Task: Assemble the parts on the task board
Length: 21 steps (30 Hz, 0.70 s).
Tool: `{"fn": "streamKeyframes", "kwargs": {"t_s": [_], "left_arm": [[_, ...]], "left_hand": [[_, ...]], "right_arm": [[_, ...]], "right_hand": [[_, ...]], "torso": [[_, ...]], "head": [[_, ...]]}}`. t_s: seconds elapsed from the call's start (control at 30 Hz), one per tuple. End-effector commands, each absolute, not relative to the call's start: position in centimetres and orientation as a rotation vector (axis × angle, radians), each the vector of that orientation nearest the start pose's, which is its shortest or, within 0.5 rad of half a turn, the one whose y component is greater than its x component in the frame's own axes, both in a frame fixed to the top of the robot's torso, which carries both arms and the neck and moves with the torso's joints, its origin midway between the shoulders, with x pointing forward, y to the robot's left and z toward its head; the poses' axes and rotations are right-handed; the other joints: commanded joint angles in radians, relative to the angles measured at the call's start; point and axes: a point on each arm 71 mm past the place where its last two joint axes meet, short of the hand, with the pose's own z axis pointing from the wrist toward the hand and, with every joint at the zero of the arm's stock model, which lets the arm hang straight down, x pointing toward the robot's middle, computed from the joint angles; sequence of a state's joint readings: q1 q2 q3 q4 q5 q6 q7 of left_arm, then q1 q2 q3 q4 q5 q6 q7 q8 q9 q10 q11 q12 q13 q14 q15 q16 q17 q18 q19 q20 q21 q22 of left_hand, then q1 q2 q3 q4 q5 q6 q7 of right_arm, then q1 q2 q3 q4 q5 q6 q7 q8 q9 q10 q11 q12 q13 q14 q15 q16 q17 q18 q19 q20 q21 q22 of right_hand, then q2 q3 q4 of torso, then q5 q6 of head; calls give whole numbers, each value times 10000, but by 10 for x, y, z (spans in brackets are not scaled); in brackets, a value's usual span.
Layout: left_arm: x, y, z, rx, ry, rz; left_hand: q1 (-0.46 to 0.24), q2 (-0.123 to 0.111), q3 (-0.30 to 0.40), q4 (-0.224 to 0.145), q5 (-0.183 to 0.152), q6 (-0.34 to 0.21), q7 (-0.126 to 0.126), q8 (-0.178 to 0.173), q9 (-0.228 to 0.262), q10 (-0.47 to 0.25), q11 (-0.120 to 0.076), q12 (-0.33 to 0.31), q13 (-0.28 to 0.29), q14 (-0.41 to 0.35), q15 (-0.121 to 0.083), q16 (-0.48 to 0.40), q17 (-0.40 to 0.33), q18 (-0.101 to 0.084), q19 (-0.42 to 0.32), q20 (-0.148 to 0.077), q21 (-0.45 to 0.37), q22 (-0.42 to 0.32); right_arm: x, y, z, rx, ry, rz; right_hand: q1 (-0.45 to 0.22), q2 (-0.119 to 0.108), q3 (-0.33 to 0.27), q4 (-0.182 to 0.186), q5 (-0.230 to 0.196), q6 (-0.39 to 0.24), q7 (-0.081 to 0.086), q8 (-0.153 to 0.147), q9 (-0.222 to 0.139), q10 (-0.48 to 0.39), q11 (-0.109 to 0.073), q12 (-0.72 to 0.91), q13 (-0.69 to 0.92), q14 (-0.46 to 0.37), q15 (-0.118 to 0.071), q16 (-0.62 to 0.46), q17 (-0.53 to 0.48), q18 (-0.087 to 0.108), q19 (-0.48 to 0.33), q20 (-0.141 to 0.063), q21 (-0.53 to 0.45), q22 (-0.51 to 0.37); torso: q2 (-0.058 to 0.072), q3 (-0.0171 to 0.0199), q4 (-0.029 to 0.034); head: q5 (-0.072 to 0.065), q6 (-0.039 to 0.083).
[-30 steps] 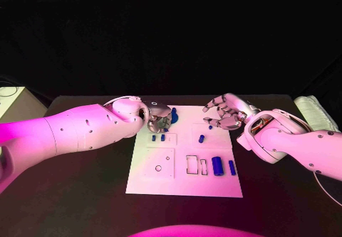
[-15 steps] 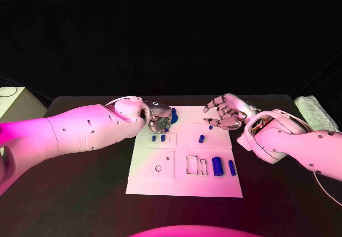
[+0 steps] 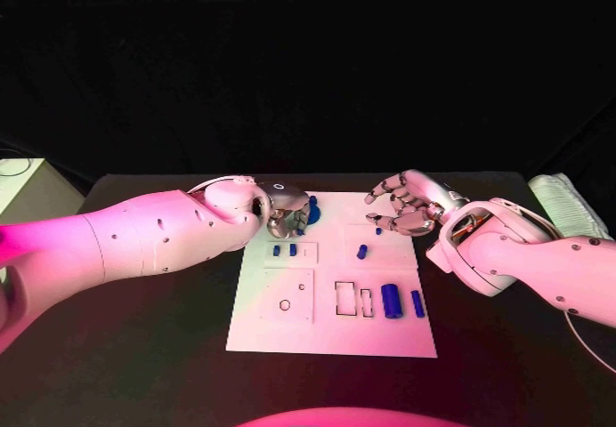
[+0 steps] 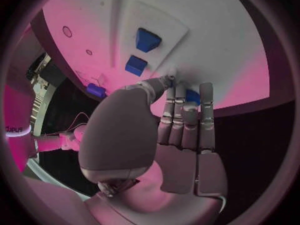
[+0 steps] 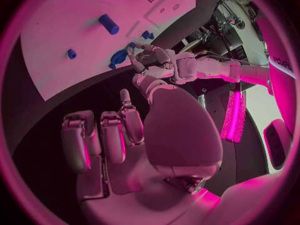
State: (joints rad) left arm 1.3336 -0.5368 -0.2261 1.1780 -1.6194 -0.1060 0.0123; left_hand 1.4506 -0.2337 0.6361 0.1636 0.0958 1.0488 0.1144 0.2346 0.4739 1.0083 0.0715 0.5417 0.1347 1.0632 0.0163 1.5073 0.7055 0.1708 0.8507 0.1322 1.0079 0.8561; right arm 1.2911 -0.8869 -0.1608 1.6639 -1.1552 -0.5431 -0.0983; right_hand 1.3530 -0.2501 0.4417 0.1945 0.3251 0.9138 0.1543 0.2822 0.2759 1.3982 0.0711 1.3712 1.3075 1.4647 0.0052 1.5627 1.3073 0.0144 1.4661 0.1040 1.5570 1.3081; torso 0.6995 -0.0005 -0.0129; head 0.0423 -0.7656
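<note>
The flat white rectangular task board (image 3: 331, 294) lies in the middle of the black counter (image 3: 141, 338). The left robot hand (image 3: 285, 212) is set down at the board's far left corner, its fingers (image 4: 187, 116) laid side by side against a curved blue plastic part (image 3: 313, 208) there. In the left wrist view a corner of that blue part shows between the fingertips, with the thumb brought in from the side. Whether the small blue piece at the thumb and fingertips is truly pinched or only touched cannot be told.

The right robot hand (image 3: 406, 205) hovers over the board's far right edge with its fingers curled loosely and apart, and nothing is held in it.

Other parts wait on the board: two small blue pegs (image 3: 284, 250) just near of the left hand, a small blue peg (image 3: 362, 251) towards the middle right, and two blue cylinders (image 3: 401, 302) lying beside the outlined rectangular slots at the near right.

The step in hand is judged to be securing the small blue piece at the thumb and fingertips. It would be done best if thumb and fingers were closed on opposite faces before any lift, so the piece is not pushed off the far edge. The lift should be kept low and straight, since the pegs stand close by. The right hand is best kept clear until the grasp is sure.
</note>
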Motion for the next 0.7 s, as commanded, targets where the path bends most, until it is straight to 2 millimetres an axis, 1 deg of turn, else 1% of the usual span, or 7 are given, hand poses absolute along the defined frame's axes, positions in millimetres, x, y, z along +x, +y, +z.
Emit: {"fn": "streamKeyframes", "kwargs": {"t_s": [0.03,0.27,0.43,0.53,0.7], "left_arm": [[536,136,-202,5825,17329,-5271],[535,143,-198,5130,17038,-5817],[533,149,-194,4681,16998,-6125],[532,154,-191,4382,16997,-6313],[531,165,-188,3605,17020,-6765]], "left_hand": [[-95,-65,224,-78,51,22,81,-89,2,94,16,-116,-18,-13,47,-73,-20,122,73,-12,58,33],[-192,-157,612,-230,91,-7,152,-184,-25,150,77,-307,-15,-30,83,-106,-69,122,60,-1,150,118],[-265,-190,657,-235,81,-6,170,-199,-29,152,106,-346,-12,-50,106,-113,-107,118,49,9,162,133],[-265,-190,657,-235,81,-6,170,-199,-29,152,106,-346,-12,-50,106,-113,-107,118,49,9,162,133],[-391,-252,699,-238,67,21,177,-205,-28,111,146,-426,-11,-17,145,-106,-54,112,22,36,166,149]], "right_arm": [[461,-191,-167,1143,15897,8208],[461,-191,-167,1148,15892,8195],[461,-192,-167,1151,15895,8184],[461,-192,-167,1154,15895,8178],[461,-193,-167,1163,15896,8163]], "right_hand": [[-95,-1,43,4,-34,-39,0,31,-14,16,-17,1,828,985,-85,-54,2357,-95,956,-35,-44,2506],[-108,-6,49,6,-27,-37,-2,37,-14,30,-19,11,834,985,-87,-54,2356,-96,957,-37,-42,2508],[-108,-6,49,6,-27,-37,-2,37,-14,30,-19,11,834,985,-87,-54,2356,-96,957,-37,-42,2508],[-108,-6,49,6,-27,-37,-2,37,-14,30,-19,11,834,985,-87,-54,2356,-96,957,-37,-42,2508],[-108,-6,49,6,-27,-37,-2,37,-14,30,-19,11,834,985,-87,-54,2356,-96,957,-37,-42,2508]], "torso": [[-3,-5,8],[-3,-7,8],[-10,3,14],[-9,5,10],[-2,5,7]], "head": [[0,19],[-9,14],[11,6],[13,5],[20,-1]]}}
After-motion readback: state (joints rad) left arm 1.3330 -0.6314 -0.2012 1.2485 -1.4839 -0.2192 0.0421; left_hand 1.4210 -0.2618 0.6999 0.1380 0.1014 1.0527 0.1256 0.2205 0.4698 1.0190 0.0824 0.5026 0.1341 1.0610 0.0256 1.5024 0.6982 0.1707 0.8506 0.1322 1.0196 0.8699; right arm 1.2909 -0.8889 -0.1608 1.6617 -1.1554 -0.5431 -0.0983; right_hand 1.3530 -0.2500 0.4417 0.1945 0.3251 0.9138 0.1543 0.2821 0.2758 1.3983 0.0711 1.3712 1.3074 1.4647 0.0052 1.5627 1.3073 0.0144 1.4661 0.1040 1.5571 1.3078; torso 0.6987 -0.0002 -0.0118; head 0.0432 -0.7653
